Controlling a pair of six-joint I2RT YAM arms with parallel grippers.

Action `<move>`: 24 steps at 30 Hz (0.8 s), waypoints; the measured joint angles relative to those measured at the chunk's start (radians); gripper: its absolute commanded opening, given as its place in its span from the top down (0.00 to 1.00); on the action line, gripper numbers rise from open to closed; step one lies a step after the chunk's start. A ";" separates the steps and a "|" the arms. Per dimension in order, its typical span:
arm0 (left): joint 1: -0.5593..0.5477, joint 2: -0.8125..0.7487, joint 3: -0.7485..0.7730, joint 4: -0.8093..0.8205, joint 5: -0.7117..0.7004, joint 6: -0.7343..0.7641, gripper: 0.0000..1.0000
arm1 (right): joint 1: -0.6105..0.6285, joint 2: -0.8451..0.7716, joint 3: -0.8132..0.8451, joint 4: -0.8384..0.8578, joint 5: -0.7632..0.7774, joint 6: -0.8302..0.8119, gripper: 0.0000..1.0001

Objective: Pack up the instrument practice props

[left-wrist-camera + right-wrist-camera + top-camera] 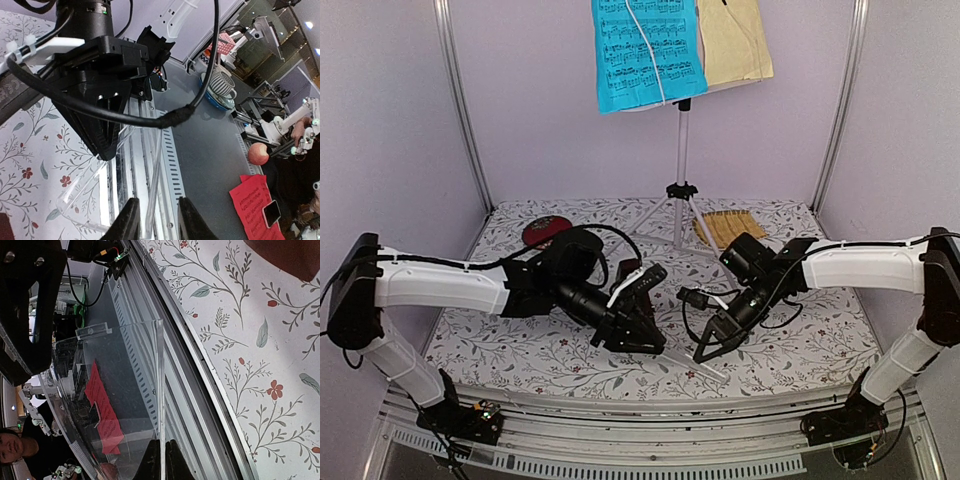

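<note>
The silver music stand rises at the back centre, carrying the blue sheet and the pale-yellow sheet. A dark red disc sits behind my left arm. A clear plastic box is held up near the table's front edge between both grippers. My left gripper straddles a clear wall edge, jaws apart with a gap on each side of it. My right gripper is shut on another thin wall of the clear box.
A tan slatted piece lies by the stand's right foot. Metal frame posts flank the floral cloth. A slotted metal rail runs along the front edge. Black cables loop around both wrists.
</note>
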 measured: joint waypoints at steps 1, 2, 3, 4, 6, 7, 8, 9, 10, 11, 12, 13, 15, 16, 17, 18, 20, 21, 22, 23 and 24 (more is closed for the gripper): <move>0.000 0.001 0.000 0.000 0.003 0.000 0.73 | 0.000 0.000 0.000 -0.002 0.000 -0.001 0.98; -0.001 0.002 0.001 0.000 0.004 0.000 0.73 | 0.000 0.000 0.000 -0.002 0.000 -0.002 0.98; -0.001 0.003 0.001 0.000 0.005 0.000 0.74 | 0.000 0.000 0.000 -0.003 0.000 -0.002 0.98; -0.002 0.004 0.002 0.000 0.006 -0.001 0.74 | 0.000 0.000 0.000 -0.003 0.000 -0.004 0.98; -0.003 0.005 0.002 0.000 0.006 -0.001 0.72 | 0.000 0.004 0.000 -0.006 0.000 -0.006 0.98; -0.003 0.006 0.002 0.000 0.005 -0.001 0.72 | 0.000 0.006 0.000 -0.007 0.001 -0.008 0.98; -0.003 0.007 0.003 -0.001 0.004 0.000 0.72 | 0.000 0.007 0.000 -0.008 0.001 -0.009 0.98; -0.004 0.008 0.006 -0.002 0.003 0.000 0.72 | 0.000 0.008 0.000 -0.008 0.001 -0.010 0.98; -0.005 0.010 0.008 -0.003 0.003 0.000 0.72 | 0.000 0.008 0.002 -0.009 0.001 -0.012 0.98; -0.005 0.010 0.009 -0.003 0.002 0.000 0.71 | 0.000 0.009 0.003 -0.010 0.001 -0.013 0.98; -0.006 0.011 0.010 -0.004 0.002 0.000 0.71 | 0.000 0.009 0.005 -0.010 0.001 -0.014 0.98; -0.006 0.011 0.010 -0.005 0.002 0.001 0.70 | 0.000 0.009 0.007 -0.010 0.001 -0.016 0.98; -0.007 0.011 0.011 -0.008 -0.002 0.003 0.70 | 0.000 0.010 0.013 -0.011 0.001 -0.018 0.98; -0.007 0.011 0.011 -0.010 -0.004 0.005 0.69 | 0.000 0.011 0.015 -0.010 0.001 -0.019 0.98; -0.007 0.011 0.011 -0.014 -0.008 0.008 0.69 | 0.000 0.011 0.016 -0.011 0.001 -0.020 0.98; -0.007 0.013 0.012 -0.017 -0.012 0.010 0.70 | 0.000 0.011 0.016 -0.011 0.001 -0.020 0.98; -0.007 0.015 0.013 -0.022 -0.017 0.013 0.76 | 0.000 0.013 0.016 -0.011 0.001 -0.021 0.98; -0.007 0.017 0.013 -0.026 -0.019 0.015 0.79 | 0.000 0.014 0.017 -0.012 0.001 -0.023 0.98; -0.007 0.018 0.013 -0.031 -0.020 0.017 0.81 | 0.000 0.017 0.018 -0.014 0.000 -0.023 0.98; -0.008 0.019 0.013 -0.034 -0.021 0.019 0.83 | 0.000 0.020 0.018 -0.014 0.000 -0.024 0.98; -0.008 0.020 0.013 -0.037 -0.021 0.022 0.84 | 0.000 0.022 0.018 -0.014 0.001 -0.024 0.98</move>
